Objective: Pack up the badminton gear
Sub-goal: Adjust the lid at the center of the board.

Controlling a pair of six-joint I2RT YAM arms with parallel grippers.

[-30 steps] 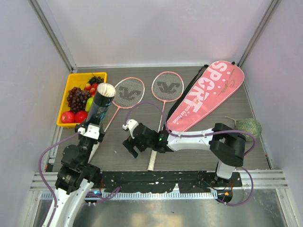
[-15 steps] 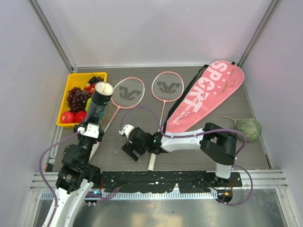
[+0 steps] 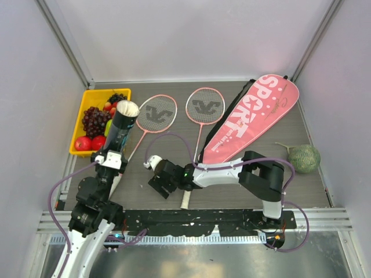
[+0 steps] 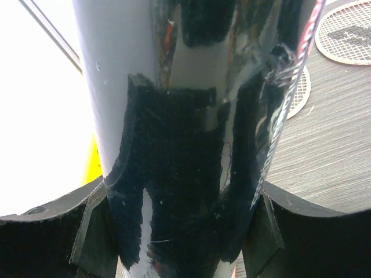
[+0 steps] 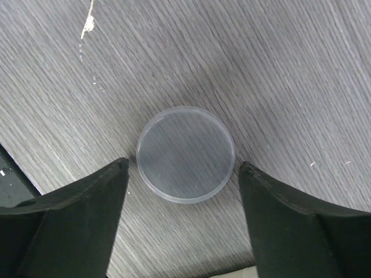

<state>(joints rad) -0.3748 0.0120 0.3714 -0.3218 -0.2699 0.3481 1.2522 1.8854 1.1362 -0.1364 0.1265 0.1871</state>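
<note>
Two jaws of the right gripper [image 5: 182, 169] stand wide apart on either side of a clear round lid [image 5: 185, 153], which lies flat on the surface [image 5: 278, 69], ungripped. That arm reaches low and leftward, just beside the right racket [image 3: 204, 106] handle. The left gripper [image 3: 113, 157] clamps the dark tube [image 3: 120, 130] nearly upright, with a shuttlecock [image 3: 128, 108] at its top. The left racket [image 3: 157, 113] and pink bag [image 3: 255, 116] lie farther back.

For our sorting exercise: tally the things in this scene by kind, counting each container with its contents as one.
Rackets: 2
Tube: 1
Racket bag: 1
Clear lid: 1
Fruit tray: 1
Melon: 1
Total: 7
</note>
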